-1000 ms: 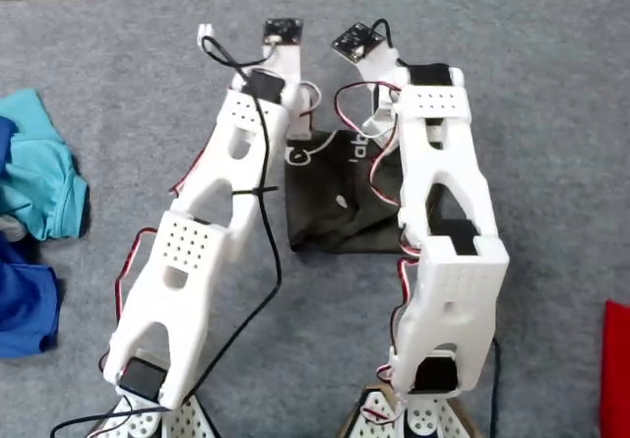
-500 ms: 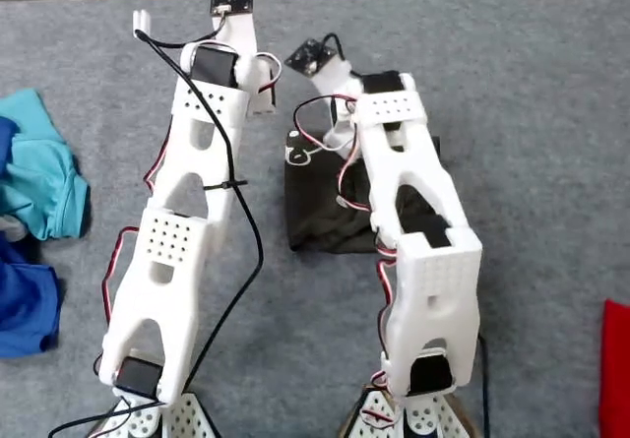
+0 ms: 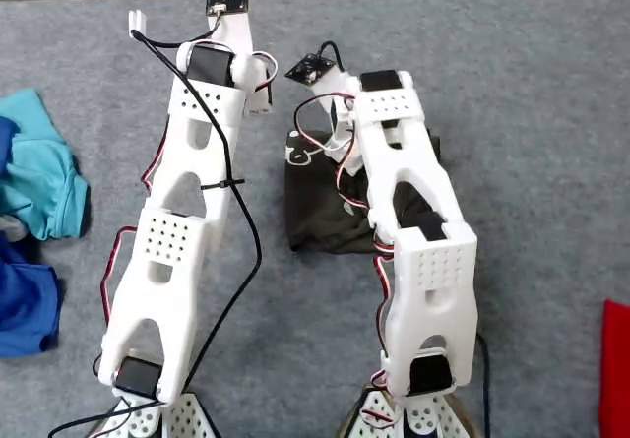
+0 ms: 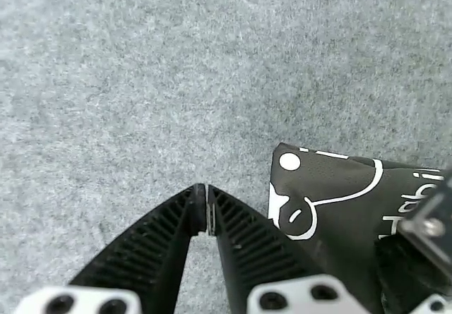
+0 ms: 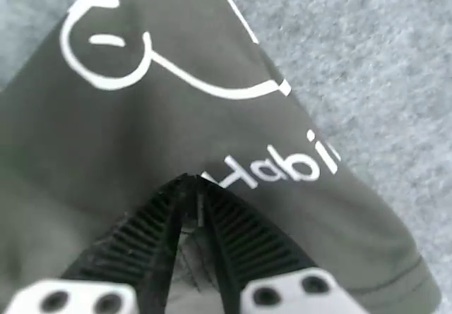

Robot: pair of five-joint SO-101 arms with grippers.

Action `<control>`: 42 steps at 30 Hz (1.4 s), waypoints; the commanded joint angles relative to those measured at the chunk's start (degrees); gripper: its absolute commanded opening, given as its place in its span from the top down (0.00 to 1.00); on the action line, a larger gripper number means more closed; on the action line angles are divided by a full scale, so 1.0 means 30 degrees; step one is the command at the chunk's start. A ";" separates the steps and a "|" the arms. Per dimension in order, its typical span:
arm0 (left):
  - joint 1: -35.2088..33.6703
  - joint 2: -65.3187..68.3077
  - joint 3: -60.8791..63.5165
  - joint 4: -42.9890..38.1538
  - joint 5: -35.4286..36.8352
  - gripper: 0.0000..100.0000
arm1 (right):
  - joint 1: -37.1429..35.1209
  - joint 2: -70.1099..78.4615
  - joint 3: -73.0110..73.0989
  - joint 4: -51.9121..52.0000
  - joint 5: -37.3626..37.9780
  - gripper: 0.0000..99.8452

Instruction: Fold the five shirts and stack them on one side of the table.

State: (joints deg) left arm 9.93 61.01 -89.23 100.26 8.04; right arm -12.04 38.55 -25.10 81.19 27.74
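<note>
1. The black shirt lies on the grey tabletop between the two arms, bunched into a compact rectangle with its white print up. It looks at least partly folded.
2. The right gripper sits over the black shirt beside the print, jaws closed tip to tip. I cannot tell whether any cloth is pinched between them.
3. The left gripper hangs over bare tabletop just beside the black shirt's corner, jaws closed and holding nothing.
4. Well apart from the black shirt on the left arm's side, a teal shirt and a blue shirt lie crumpled and unfolded, so most of the task remains and no stack is started.
5. A red shirt, far to the other side, is cut off at the edge. The arms cover much of the black shirt, and a fifth shirt is hard to make out.
</note>
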 commanded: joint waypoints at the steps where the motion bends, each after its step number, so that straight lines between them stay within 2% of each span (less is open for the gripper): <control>1: -0.0147 -0.0278 -0.0059 0.0176 0.0029 0.97 | 0.0864 -0.0103 -0.1568 0.1407 0.0029 0.99; 14: -0.0147 0.0747 -0.0088 0.0176 0.0000 0.97 | 0.4117 -0.0103 -0.0454 0.4396 0.2813 0.99; 21: -0.0147 0.1363 -0.0088 0.0176 0.0000 0.97 | 0.6110 -0.0132 -0.0366 0.6740 0.3546 0.99; 27: -0.0117 0.1363 -0.0147 0.0176 0.0000 0.97 | 0.6930 -0.2095 0.1509 0.6974 0.3839 0.99; 31: -0.0117 0.1363 -0.0147 0.0176 0.0000 0.97 | 0.6286 -0.4938 0.2945 0.6271 0.4513 0.99; 35: -0.0117 0.1216 -0.0234 0.0176 0.0000 0.97 | 0.4469 -0.6784 0.2916 0.4484 0.4542 0.99; 42: -0.0615 0.1216 -0.0147 0.0176 0.0029 0.98 | 0.1861 -0.4264 0.2769 -0.0615 0.4425 0.99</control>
State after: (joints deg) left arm 9.23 65.93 -89.23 100.26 8.04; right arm -3.69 23.96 -16.40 84.70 40.57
